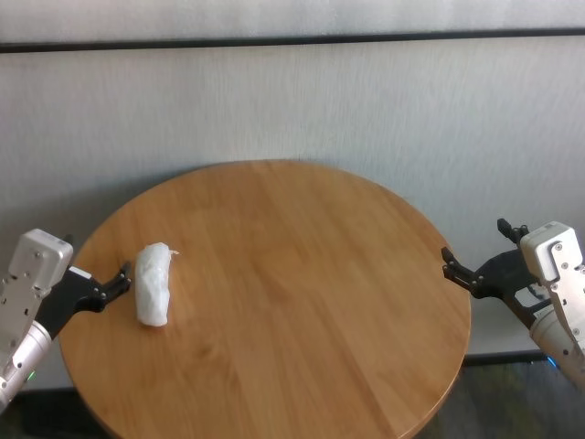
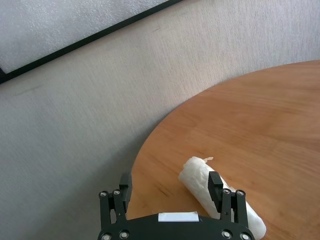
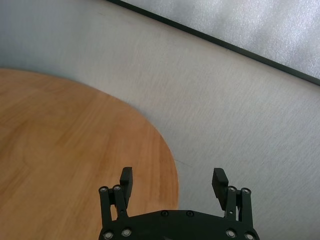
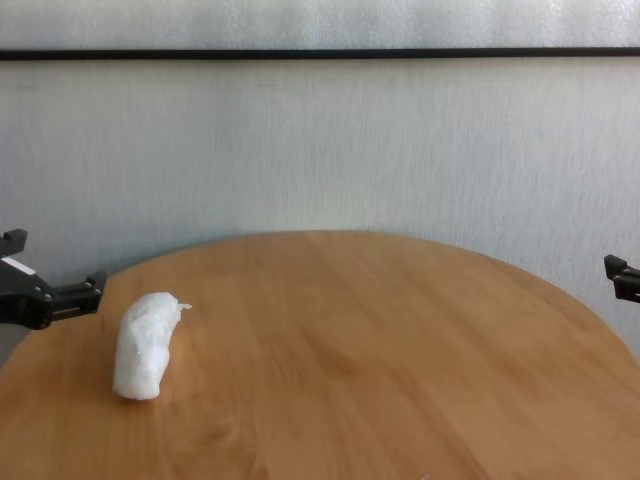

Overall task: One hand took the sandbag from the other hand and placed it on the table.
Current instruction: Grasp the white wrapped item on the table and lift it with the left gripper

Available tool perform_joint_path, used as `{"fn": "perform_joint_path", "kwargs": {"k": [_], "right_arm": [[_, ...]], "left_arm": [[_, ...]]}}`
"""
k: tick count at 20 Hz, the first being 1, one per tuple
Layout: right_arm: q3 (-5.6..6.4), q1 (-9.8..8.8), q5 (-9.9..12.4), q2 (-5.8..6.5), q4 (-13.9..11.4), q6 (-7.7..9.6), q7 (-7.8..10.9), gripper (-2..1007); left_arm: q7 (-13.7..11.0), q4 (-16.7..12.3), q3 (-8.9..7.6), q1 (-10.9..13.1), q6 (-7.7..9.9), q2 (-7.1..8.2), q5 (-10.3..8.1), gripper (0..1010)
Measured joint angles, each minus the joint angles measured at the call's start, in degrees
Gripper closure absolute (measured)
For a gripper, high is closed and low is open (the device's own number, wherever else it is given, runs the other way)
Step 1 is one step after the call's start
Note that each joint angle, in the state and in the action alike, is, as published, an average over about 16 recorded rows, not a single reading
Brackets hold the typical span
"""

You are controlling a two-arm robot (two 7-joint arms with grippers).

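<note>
The white lumpy sandbag [image 1: 153, 283] lies on the left part of the round wood-grain table [image 1: 302, 302], its twisted end pointing away from me. It also shows in the chest view [image 4: 142, 345] and the left wrist view [image 2: 196, 174]. My left gripper [image 1: 102, 273], on the green-lit arm, is open and empty at the table's left edge, one fingertip close beside the bag. My right gripper [image 1: 473, 242], on the blue-lit arm, is open and empty just off the table's right edge; the right wrist view [image 3: 172, 177] shows nothing between its fingers.
A pale textured wall [image 1: 292, 101] with a dark horizontal strip stands behind the table. The table's rim [image 3: 170, 165] curves close under the right gripper. Nothing else lies on the tabletop.
</note>
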Motion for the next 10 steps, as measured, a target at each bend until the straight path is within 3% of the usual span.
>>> {"fn": "perform_joint_path", "kwargs": {"k": [10], "right_arm": [[0.0, 0.0, 0.0, 0.0, 0.0, 0.0, 0.0, 3]], "left_arm": [[0.0, 0.0, 0.0, 0.0, 0.0, 0.0, 0.0, 10]]}}
